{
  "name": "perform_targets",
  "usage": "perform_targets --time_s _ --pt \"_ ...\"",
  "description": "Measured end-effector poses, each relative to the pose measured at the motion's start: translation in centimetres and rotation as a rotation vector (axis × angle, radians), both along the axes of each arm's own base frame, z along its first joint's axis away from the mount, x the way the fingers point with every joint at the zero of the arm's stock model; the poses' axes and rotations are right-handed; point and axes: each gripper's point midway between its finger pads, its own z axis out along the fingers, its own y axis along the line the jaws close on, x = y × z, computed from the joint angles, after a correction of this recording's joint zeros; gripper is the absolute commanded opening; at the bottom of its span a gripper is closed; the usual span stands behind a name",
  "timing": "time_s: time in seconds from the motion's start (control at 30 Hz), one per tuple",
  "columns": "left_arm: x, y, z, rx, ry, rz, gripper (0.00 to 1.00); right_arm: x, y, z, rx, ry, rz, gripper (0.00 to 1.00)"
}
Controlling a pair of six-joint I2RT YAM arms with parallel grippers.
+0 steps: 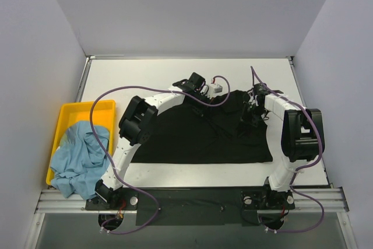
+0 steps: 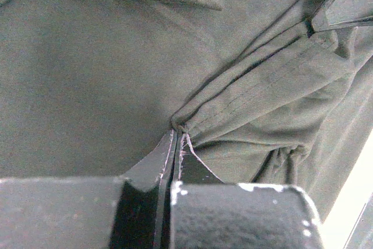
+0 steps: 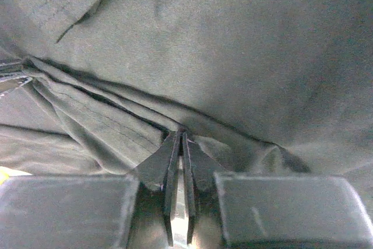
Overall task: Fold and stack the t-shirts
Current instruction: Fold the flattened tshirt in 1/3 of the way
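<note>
The black t-shirt [image 1: 201, 135] lies spread on the white table, its far edge bunched and lifted. My left gripper [image 1: 205, 98] is shut on a pinched fold of its hem near the far middle; the left wrist view shows the cloth [image 2: 105, 74] gathered at my closed fingertips [image 2: 178, 135]. My right gripper [image 1: 252, 114] is shut on a fold at the shirt's far right; the right wrist view shows cloth [image 3: 245, 45] drawn into my closed fingertips [image 3: 180, 138]. The light blue t-shirt [image 1: 80, 154] lies crumpled in the yellow tray at left.
The yellow tray [image 1: 69, 115] sits at the table's left edge. White walls enclose the table on three sides. A metal rail [image 1: 192, 199] with the arm bases runs along the near edge. Purple cables loop over both arms.
</note>
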Motion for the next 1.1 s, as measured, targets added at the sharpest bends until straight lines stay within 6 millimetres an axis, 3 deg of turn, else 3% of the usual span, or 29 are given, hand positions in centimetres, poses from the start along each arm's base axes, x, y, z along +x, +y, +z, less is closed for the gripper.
perform_targets --time_s 0.37,0.5,0.77,0.93,1.1 --pt "0.0 0.0 0.2 0.004 -0.002 -0.002 0.0 0.9 -0.2 0.6 0.005 -0.029 0.012 0.0" --pt "0.4 -0.4 1.2 -0.006 -0.016 -0.002 0.0 3.0 -0.9 2.2 -0.003 -0.089 0.013 0.0" --pt "1.8 -2.0 4.6 -0.063 -0.084 -0.01 0.0 8.0 -4.6 6.0 -0.028 -0.238 -0.029 0.0" --pt "1.5 -2.1 4.5 -0.059 -0.081 -0.018 0.0 9.2 -4.7 5.8 -0.027 -0.247 0.008 0.0" --pt "1.4 -2.1 4.9 -0.059 -0.084 -0.034 0.0 8.8 -4.6 5.6 -0.027 -0.227 0.026 0.0"
